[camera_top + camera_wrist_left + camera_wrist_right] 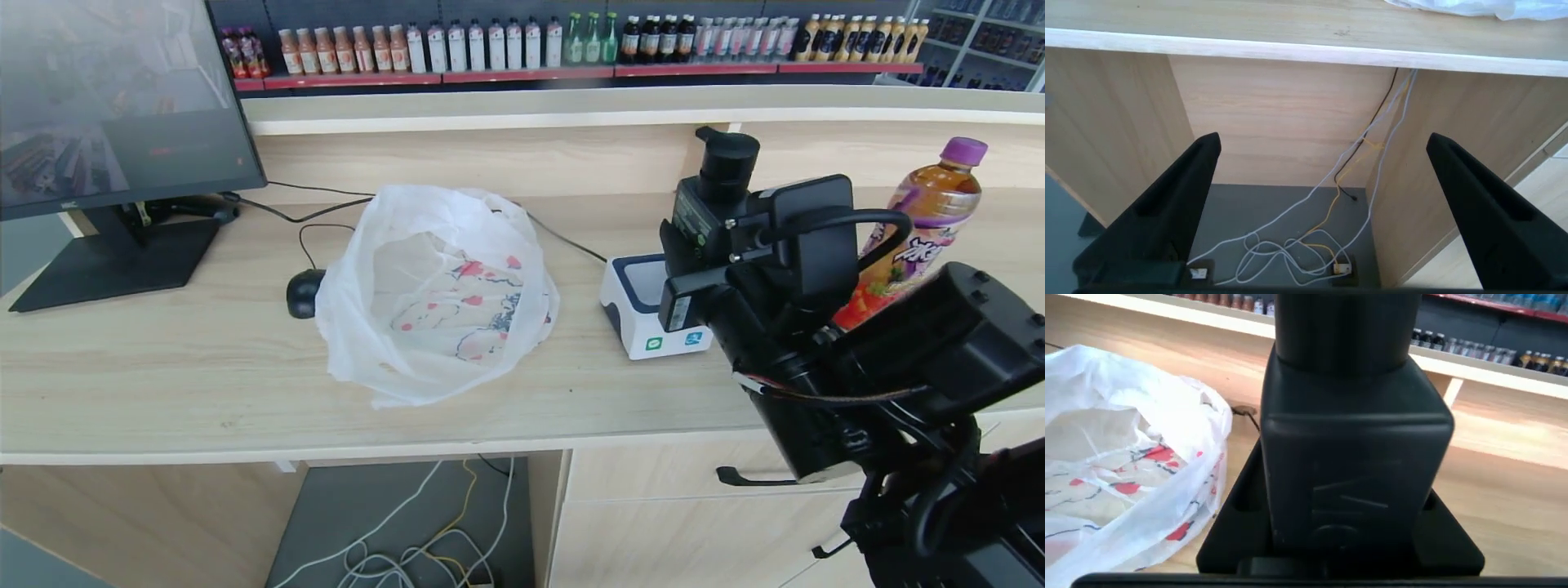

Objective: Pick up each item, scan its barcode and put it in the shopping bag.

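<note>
Head camera high over counter [163,367] and shopping bag [433,294]; left wrist in front of counter, facing the space under it; right wrist close beside bag.

One each: bag [437,294], scanner [641,314], bottle [931,220], black container [710,212]

bottle [939,204] base behind right arm; scanner [645,327] half hidden; monitor [122,98] cropped
</note>
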